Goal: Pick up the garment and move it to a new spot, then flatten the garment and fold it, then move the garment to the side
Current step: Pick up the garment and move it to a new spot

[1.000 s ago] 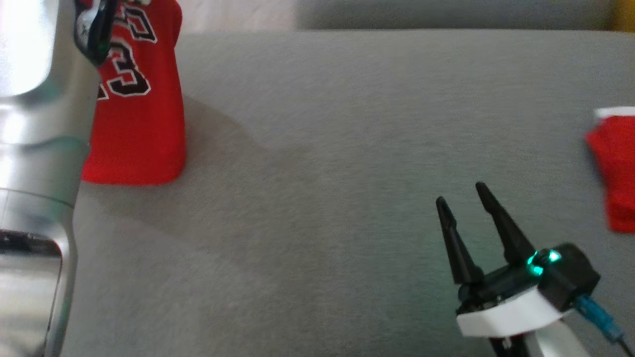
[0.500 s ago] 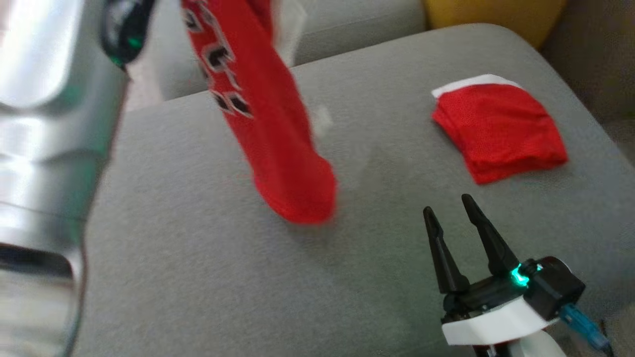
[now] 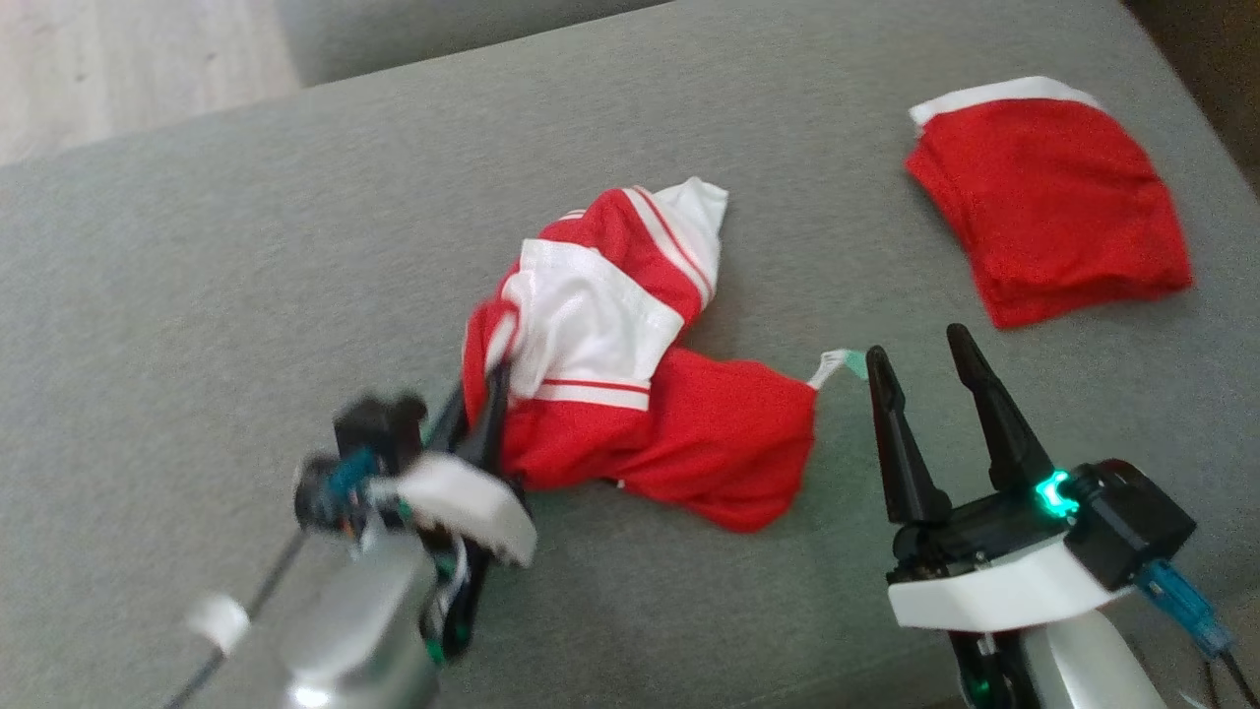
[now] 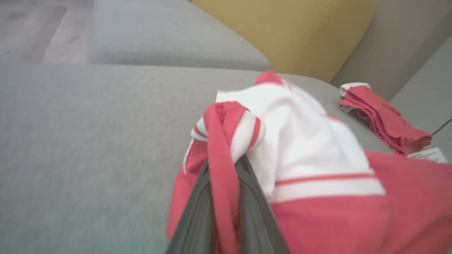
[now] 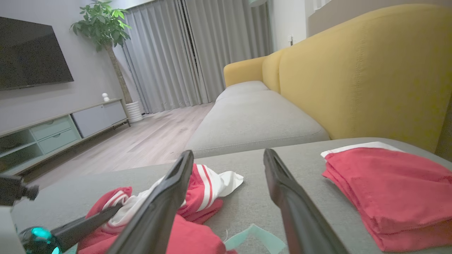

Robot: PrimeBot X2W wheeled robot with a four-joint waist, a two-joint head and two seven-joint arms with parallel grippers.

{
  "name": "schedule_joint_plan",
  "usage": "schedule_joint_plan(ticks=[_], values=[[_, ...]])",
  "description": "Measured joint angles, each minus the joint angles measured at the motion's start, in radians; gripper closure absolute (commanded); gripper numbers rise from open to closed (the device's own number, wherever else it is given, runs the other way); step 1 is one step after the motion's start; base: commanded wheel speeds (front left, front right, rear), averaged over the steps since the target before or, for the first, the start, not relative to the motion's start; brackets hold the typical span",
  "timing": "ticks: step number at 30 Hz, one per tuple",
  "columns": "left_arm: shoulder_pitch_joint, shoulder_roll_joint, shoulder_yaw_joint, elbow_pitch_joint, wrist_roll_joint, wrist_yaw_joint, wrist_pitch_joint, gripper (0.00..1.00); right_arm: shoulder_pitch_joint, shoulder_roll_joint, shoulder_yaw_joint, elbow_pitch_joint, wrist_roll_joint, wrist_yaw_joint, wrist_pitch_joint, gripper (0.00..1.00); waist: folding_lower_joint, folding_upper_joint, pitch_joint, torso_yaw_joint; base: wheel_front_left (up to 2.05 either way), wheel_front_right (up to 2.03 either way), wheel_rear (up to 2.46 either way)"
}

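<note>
Garment (image 3: 630, 394) heaped, no clear long axis, tag (image 3: 835, 366) pointing right | left pincer (image 3: 492, 379) clamped on its edge | right pincer (image 3: 913, 345) apart

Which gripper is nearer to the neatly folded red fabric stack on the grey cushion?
Right. The right gripper hovers open near the folded red fabric stack, apart from it; the left gripper is farther away, clamped on the crumpled red-and-white jersey.
</note>
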Motion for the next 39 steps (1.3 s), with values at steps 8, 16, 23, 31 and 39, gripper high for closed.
schedule_joint_plan(ticks=[8, 16, 23, 31, 39], values=[[0.112, -0.067, 0.105, -0.105, 0.061, 0.089, -0.048, 0.00, 0.005, -0.002, -0.035, 0.020, -0.001, 0.000, 0.000, 0.00, -0.0002, 0.0000, -0.015, 0.098, 0.00, 0.00, 0.00], [0.430, -0.076, 0.272, -0.388, 0.273, 0.136, -0.051, 0.00, 0.140, -0.001, -0.094, 0.069, -0.001, 0.000, 0.000, 0.00, -0.0007, 0.0001, -0.154, 0.169, 0.00, 0.00, 0.00], [0.648, -0.075, 0.369, -0.512, 0.399, 0.109, -0.051, 0.00, 0.208, 0.004, -0.150, 0.128, -0.002, 0.000, 0.000, 0.00, -0.0006, 0.0001, -0.252, 0.256, 0.00, 0.00, 0.00], [0.812, -0.074, 0.426, -0.549, 0.436, 0.072, -0.051, 0.00, 0.291, 0.028, -0.173, 0.143, -0.010, 0.000, 0.001, 0.00, -0.0006, 0.0001, -0.319, 0.311, 0.00, 0.00, 0.00], [0.814, -0.074, 0.420, -0.546, 0.455, 0.057, -0.051, 0.00, 0.296, 0.031, -0.174, 0.156, -0.011, 0.000, 0.001, 0.00, -0.0004, 0.0001, -0.333, 0.320, 0.00, 0.00, 0.00]])
